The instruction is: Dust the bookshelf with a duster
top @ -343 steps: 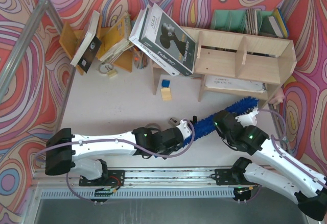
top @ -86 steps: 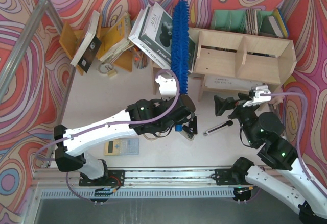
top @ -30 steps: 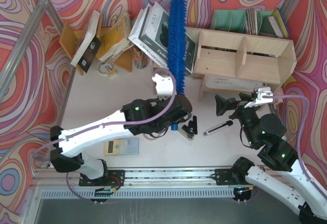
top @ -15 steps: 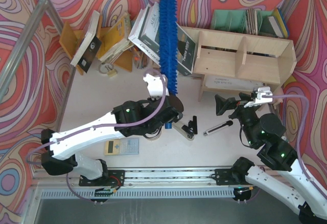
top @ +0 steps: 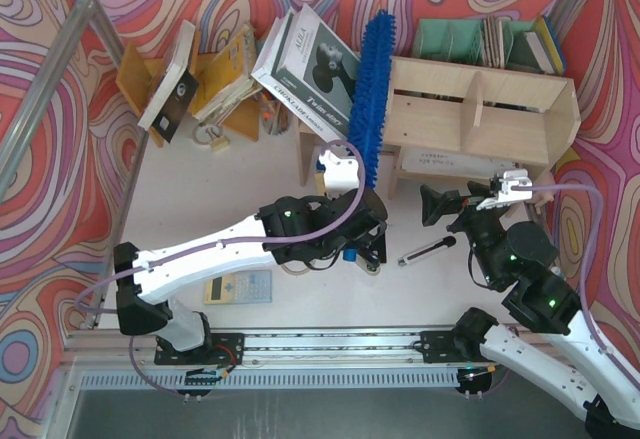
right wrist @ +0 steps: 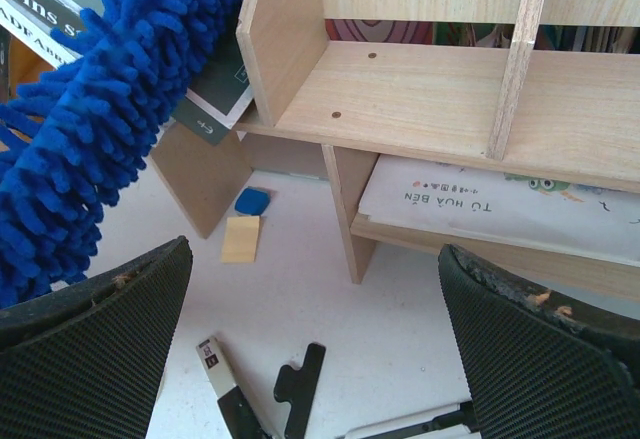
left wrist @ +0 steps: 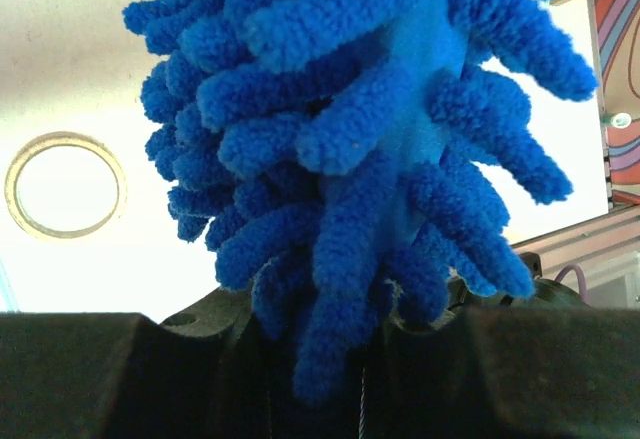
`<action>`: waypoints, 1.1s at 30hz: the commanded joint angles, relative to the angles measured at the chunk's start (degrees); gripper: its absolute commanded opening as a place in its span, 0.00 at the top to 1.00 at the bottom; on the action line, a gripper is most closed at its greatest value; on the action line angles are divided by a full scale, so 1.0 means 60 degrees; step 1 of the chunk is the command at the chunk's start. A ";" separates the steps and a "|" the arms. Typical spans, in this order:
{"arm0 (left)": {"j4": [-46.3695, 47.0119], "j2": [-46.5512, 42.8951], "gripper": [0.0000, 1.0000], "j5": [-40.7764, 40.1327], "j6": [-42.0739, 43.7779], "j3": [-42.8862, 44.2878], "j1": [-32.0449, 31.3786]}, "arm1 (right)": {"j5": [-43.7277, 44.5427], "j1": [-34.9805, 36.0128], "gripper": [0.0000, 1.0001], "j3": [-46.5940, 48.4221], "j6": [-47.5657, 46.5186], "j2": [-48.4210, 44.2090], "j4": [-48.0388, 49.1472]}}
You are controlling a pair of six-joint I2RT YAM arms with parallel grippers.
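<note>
My left jaws are closed tight on the duster (top: 371, 94), gripping it at the root of the head where the thin blue handle begins. In the left wrist view the duster (left wrist: 370, 139) rises straight out from between the dark fingers and fills most of the frame. From the grip the head slants up and away, lying along the left end of the bookshelf (top: 480, 109). Its tip stands above the top left corner, partly across the large book (top: 315, 69) leaning there. In the right wrist view the fibres of the duster (right wrist: 100, 129) meet the outer face of the shelf's left end panel. The duster is long and flat, and its bright blue microfibre is set in thick, soft, finger-like tufts. The bookshelf (right wrist: 420, 89) is pale bare plywood, smooth and square-edged, with two tiers and upright dividers. A flat printed booklet (right wrist: 500, 204) lies on the lower tier. My right jaws stand wide open and hold nothing; they hover over the desk (top: 230, 189) in front of the shelf, well apart from the duster. A slim black-and-silver utility knife (top: 428, 250) lies on the desk near them. A small yellow block (right wrist: 240, 239) and a blue block (right wrist: 251, 201) lie under the shelf's left end.
</note>
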 commanded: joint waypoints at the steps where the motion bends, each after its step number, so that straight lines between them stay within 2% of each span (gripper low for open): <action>1: -0.0015 -0.0531 1.00 -0.0819 0.0420 0.0402 0.0035 | 0.0095 0.0039 0.01 -0.0054 0.0003 0.0068 0.0337; 4: -0.0205 -0.0701 1.00 -0.1130 0.0493 0.0460 0.0095 | 0.0078 0.0039 0.01 -0.0056 0.0000 0.0074 0.0339; 9: -0.0250 -0.0651 1.00 -0.0850 0.0440 0.0474 0.0421 | 0.0078 0.0039 0.01 -0.0061 0.0008 0.0086 0.0350; 16: -0.0735 0.0512 1.00 -0.0206 0.0624 0.1557 0.0438 | 0.0112 0.0039 0.01 -0.0071 0.0042 0.0084 0.0350; 26: -0.0314 0.1521 1.00 0.1227 0.0815 0.2257 0.0398 | 0.0180 0.0032 0.01 -0.0096 0.0080 0.0055 0.0350; 33: -0.0358 0.2150 1.00 0.1484 0.1165 0.3117 0.0153 | 0.0188 0.0039 0.01 -0.0107 0.0111 0.0032 0.0350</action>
